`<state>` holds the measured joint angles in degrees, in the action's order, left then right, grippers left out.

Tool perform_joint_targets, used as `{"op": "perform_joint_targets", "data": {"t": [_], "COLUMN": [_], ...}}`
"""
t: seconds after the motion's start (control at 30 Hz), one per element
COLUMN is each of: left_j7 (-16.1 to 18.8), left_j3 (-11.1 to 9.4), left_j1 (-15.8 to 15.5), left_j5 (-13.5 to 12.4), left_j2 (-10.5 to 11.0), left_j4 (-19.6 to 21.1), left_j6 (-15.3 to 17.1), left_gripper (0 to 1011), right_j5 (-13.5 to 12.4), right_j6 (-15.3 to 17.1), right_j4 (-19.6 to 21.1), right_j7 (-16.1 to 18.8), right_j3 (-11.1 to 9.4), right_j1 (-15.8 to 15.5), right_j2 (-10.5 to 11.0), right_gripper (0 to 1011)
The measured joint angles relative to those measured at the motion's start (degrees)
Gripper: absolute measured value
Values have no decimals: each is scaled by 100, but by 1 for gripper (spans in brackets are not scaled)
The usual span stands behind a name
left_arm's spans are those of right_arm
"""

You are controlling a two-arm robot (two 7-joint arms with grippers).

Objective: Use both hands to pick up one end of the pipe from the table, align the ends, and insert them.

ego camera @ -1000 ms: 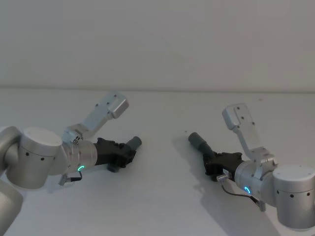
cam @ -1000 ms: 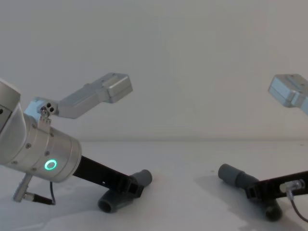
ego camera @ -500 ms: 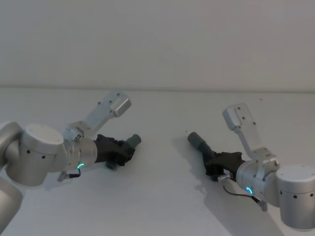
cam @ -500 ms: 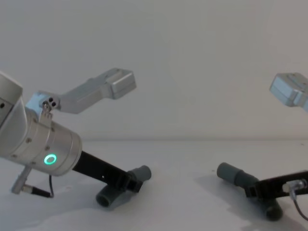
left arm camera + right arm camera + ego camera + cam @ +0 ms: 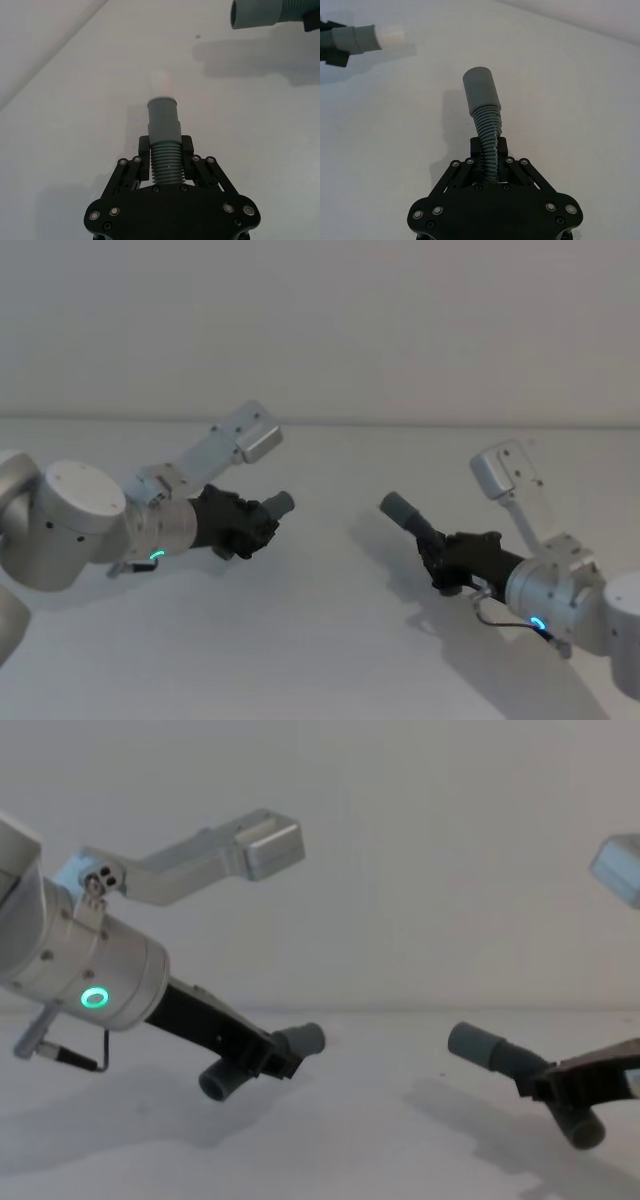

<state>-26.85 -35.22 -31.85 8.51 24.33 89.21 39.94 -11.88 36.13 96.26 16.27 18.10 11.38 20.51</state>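
Two pipe pieces (image 5: 165, 160) (image 5: 488, 135) clamped, left hand (image 5: 260, 526), right hand (image 5: 433, 547), ends (image 5: 281, 503) (image 5: 396, 507) apart

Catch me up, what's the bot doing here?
Each gripper is shut on one ribbed hose piece: the left gripper holds the white-tipped piece, the right gripper the socket piece. Both appear lifted off the table, cuffs pointing roughly toward each other across a wide gap. Nothing is aligned or inserted yet.

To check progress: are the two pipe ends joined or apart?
Apart. The left gripper holds the white-tipped hose, the right gripper the socket hose; bare table separates their ends.
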Motion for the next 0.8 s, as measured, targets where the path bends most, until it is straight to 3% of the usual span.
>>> {"op": "perform_joint_targets", "data": {"t": [0.4, 0.8], "left_j7": [-750, -1582], "left_j3": [-208, -253], "left_j1": [-267, -397], "left_j5": [-43, 249], "left_j2": [382, 700], "left_j4": [88, -21], "left_j6": [-512, -1300], "left_gripper": [343, 345], "right_j5": [-65, -133], "right_j6": [-725, -1529], "right_j4": [45, -88], "right_j7": [954, 1867], "right_j3": [76, 213], "right_j1": [96, 243], "right_j2": [728, 1329], "right_gripper": [144, 145]}}
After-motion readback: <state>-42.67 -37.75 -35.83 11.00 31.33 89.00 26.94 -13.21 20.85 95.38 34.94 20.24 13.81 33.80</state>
